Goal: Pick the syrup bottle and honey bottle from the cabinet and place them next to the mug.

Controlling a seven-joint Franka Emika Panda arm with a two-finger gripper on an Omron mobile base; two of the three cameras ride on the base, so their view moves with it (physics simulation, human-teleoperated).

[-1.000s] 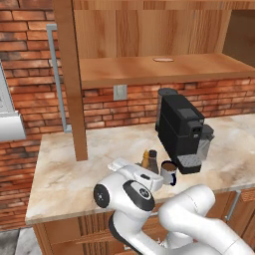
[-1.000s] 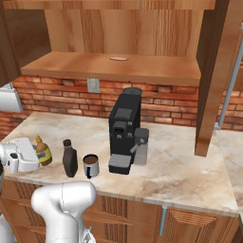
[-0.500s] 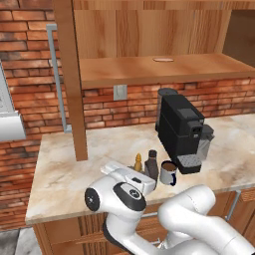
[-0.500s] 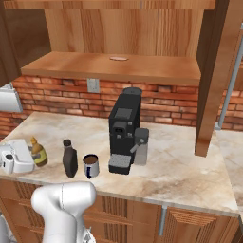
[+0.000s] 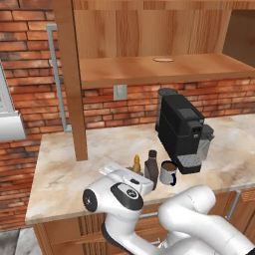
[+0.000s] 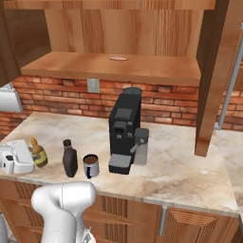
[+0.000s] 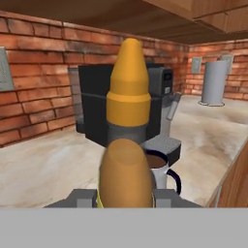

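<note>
The honey bottle (image 6: 38, 153) stands at the left end of a row on the marble counter, and my gripper (image 7: 123, 198) is shut on it from the left. Close up, its yellow nozzle (image 7: 128, 72) rises between my fingertips (image 7: 80, 197). My white hand (image 5: 119, 174) sits just left of the honey bottle (image 5: 136, 163). The syrup bottle (image 6: 70, 158) is upright to its right, beside the white mug (image 6: 90, 165). The same order shows from the other side: syrup bottle (image 5: 152, 169), then mug (image 5: 168, 173). The mug (image 7: 162, 174) shows behind the honey bottle. The open cabinet (image 5: 149, 69) hangs above.
A black coffee machine (image 6: 124, 128) stands right of the mug, with a grey jug against its side. A wooden cabinet door hangs open above the counter at the left. A small flat disc (image 5: 163, 60) lies on the cabinet shelf. The counter's front edge runs just below the bottles.
The hand and honey bottle shifted a little left and down, away from the syrup bottle, over the first half second. Since then they have hardly moved.
</note>
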